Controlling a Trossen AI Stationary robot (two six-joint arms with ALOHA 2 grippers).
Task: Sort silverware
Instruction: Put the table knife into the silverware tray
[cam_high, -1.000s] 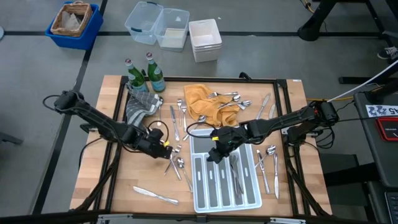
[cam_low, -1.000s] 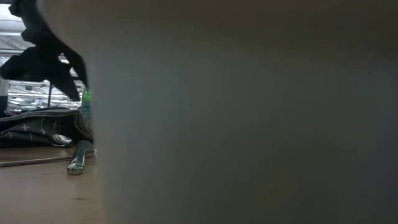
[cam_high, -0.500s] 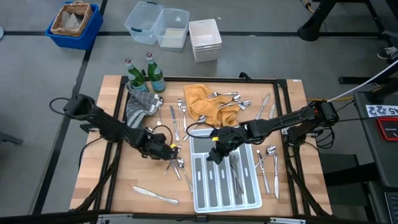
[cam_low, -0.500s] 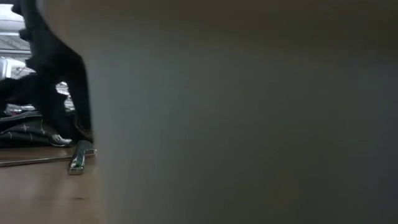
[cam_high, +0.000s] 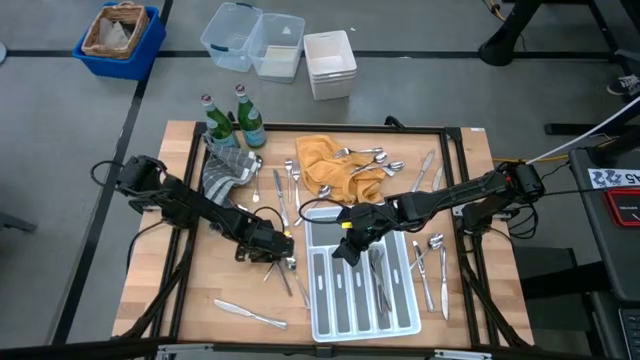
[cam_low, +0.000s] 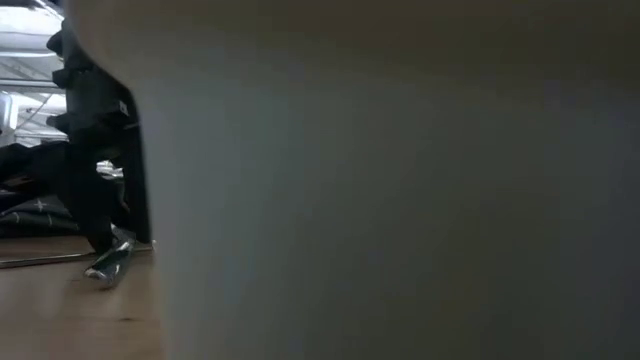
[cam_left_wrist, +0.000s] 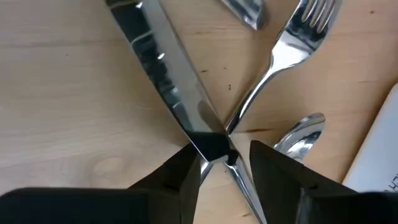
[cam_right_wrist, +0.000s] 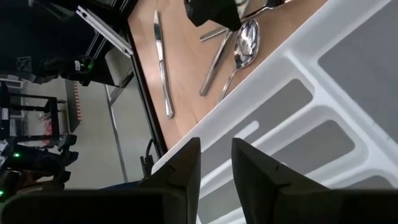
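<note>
My left gripper (cam_left_wrist: 222, 163), jaws apart w/ nothing gripped, straddles the crossing of a knife (cam_left_wrist: 163, 65) & fork (cam_left_wrist: 280, 53) on the table left of the tray (cam_high: 318, 325), both long axes running away from my fingers.

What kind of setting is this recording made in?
Probably a robotics lab or test workcell, not a kitchen: a framed wooden table on grey floor, plastic bins set aside on the floor, and silverware and a white tray laid out as a sorting exercise.
</note>
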